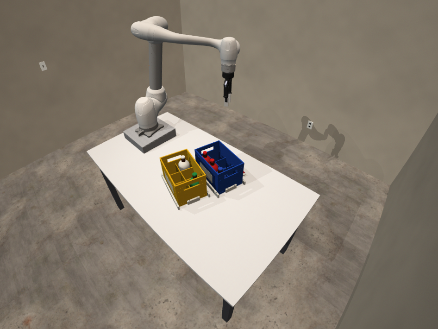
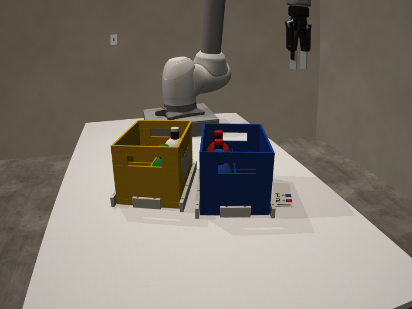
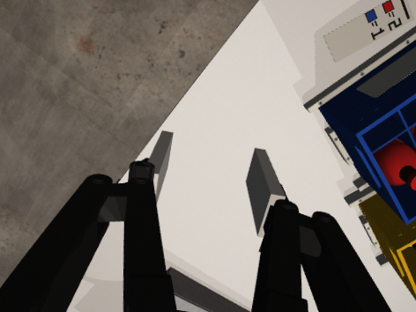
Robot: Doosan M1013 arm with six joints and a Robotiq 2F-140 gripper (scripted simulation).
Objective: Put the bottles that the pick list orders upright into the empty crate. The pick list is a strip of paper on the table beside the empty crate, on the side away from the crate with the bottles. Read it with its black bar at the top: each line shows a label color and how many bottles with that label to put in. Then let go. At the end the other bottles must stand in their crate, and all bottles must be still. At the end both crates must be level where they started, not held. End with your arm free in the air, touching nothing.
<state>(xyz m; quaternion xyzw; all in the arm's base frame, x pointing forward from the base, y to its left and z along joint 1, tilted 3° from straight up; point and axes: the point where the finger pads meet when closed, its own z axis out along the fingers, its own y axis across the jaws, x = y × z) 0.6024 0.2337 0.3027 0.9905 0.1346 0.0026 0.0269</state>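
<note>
My gripper [image 1: 226, 102] [image 2: 297, 65] [image 3: 211, 158] is open and empty, high above the table's far right edge, well away from both crates. The blue crate [image 1: 226, 177] [image 2: 236, 189] [image 3: 352, 109] holds two red-capped bottles [image 1: 205, 154] [image 2: 218, 133] [image 3: 394, 159] and a blue-capped bottle [image 1: 220, 169] [image 2: 219, 150], all upright. The yellow crate [image 1: 187, 192] [image 2: 146, 183] [image 3: 390, 230] beside it holds a white bottle with a white cap [image 1: 183, 162] [image 2: 174, 134] and a green bottle [image 1: 194, 175] [image 2: 157, 162]. The pick list [image 2: 283, 199] [image 3: 367, 27] lies right of the blue crate and reads two red, one blue.
Both crates sit level between grey stops on the white table [image 1: 229, 247] [image 2: 199, 266] [image 3: 235, 95]. The arm's grey base [image 1: 148, 136] [image 2: 181, 114] stands at the table's far end behind the crates. Floor lies beyond the table edges.
</note>
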